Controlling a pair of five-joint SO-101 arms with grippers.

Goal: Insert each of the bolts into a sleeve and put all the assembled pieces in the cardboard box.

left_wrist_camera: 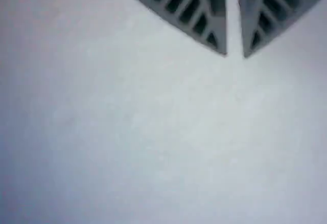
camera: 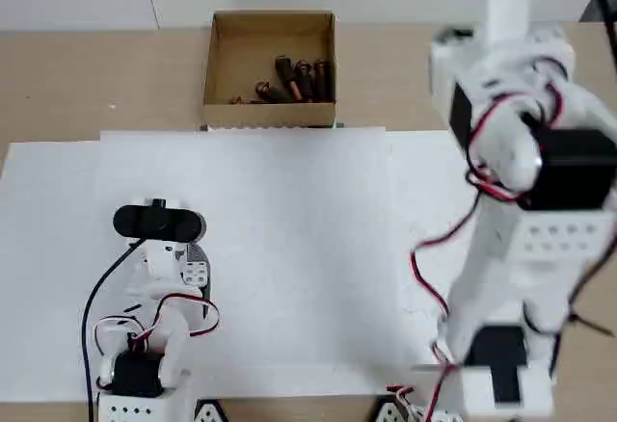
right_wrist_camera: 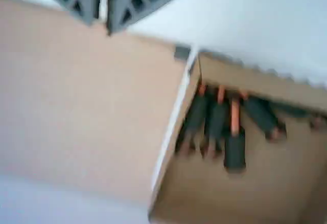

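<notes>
Looking down over the table point(camera: 58, 85), finds the box point(camera: 273, 114) at the far middle, open side up, its near wall touching the far edge of the paper point(camera: 308, 249). Finds several dark pieces point(camera: 294, 80) with orange at the ends inside it, lying side by side toward the near right corner; cannot tell how many. Places the left arm point(camera: 159, 277) folded low at the near left of the paper, well apart from the box. Finds the left gripper point(left_wrist_camera: 235, 54) close over bare paper, fingers pressed almost together with a thin slit between the tips, pinching nothing. Places the right arm point(camera: 521, 200) raised high over the right side of the table, to the right of the box. Finds the right gripper point(right_wrist_camera: 104, 27) over bare tabletop beside the box's outer wall, fingers likewise drawn together but for a thin slit, pinching nothing. From that wrist, looks past the box's rim and finds the pieces lined up against one inner wall, touching one another.
</notes>
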